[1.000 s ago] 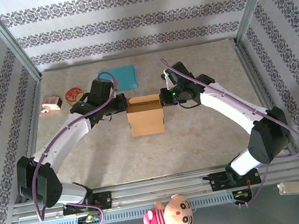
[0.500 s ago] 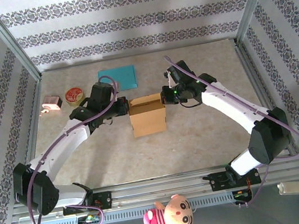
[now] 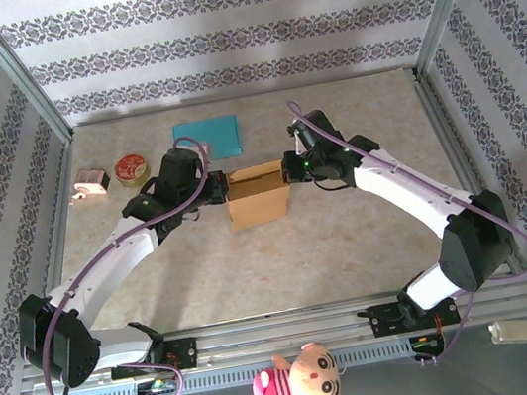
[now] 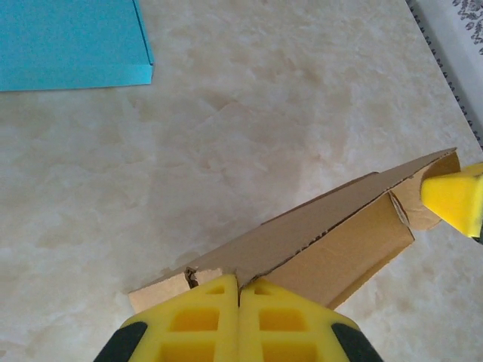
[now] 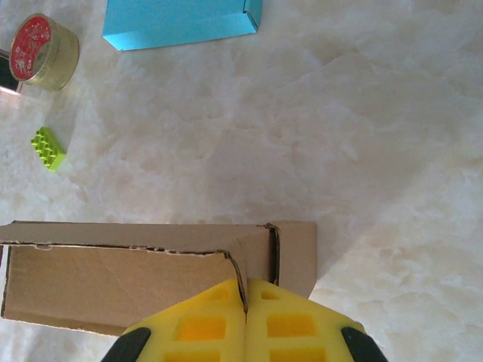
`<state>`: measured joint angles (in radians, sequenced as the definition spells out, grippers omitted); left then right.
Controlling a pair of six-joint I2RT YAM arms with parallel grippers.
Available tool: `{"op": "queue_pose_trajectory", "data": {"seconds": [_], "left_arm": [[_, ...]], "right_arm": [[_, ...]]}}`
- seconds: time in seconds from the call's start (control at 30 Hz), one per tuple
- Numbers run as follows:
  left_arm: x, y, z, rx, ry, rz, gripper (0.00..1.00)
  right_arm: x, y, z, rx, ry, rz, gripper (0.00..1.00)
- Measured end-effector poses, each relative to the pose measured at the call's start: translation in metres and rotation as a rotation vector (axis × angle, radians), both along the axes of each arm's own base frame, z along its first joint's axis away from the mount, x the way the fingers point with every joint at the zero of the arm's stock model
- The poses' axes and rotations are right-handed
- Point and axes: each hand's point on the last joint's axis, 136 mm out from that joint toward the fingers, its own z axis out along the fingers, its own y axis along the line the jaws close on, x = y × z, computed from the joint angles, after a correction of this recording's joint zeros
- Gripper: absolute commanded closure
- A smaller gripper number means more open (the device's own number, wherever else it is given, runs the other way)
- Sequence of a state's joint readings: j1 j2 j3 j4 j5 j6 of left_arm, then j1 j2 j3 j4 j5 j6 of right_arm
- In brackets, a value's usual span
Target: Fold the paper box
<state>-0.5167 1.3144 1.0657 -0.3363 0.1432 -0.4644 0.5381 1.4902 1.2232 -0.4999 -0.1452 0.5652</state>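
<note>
The paper box [image 3: 257, 194] lies crosswise between both arms, with the left tool [image 3: 221, 186] and right tool [image 3: 286, 169] each clamped on its nearer end.

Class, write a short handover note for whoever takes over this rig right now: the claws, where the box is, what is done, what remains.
Left claw: shut, pinching the left edge of the paper box.
Right claw: shut, pinching the box's right edge.
Box: mid-table, held between the two claws.
Done: box gripped on both sides and partly shaped.
To do: finish the folds. Whether any flap is tucked in cannot be told from these views.
</note>
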Motion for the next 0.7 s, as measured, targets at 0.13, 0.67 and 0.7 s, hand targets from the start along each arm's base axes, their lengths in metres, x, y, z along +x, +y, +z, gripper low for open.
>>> {"op": "queue_pose_trajectory", "data": {"seconds": [0.13,0.67,0.7], "left_arm": [[0.0017,0.002,-0.0007,0.007,-0.007,0.011,1.0],[0.0017,0.002,-0.0014,0.014,-0.011,0.008,1.0],[0.0017,0.002,-0.0014,0.014,-0.011,0.008,1.0]], "right_arm": [[0.0008,0.0009,-0.0009,-0.028,-0.036,0.008,0.99],[-0.0019,-0.0034,-0.0023,-0.102,-0.088,0.039,0.99],[-0.0018,-0.0037,-0.0025,-0.103,-0.09,0.037,0.99]]}}
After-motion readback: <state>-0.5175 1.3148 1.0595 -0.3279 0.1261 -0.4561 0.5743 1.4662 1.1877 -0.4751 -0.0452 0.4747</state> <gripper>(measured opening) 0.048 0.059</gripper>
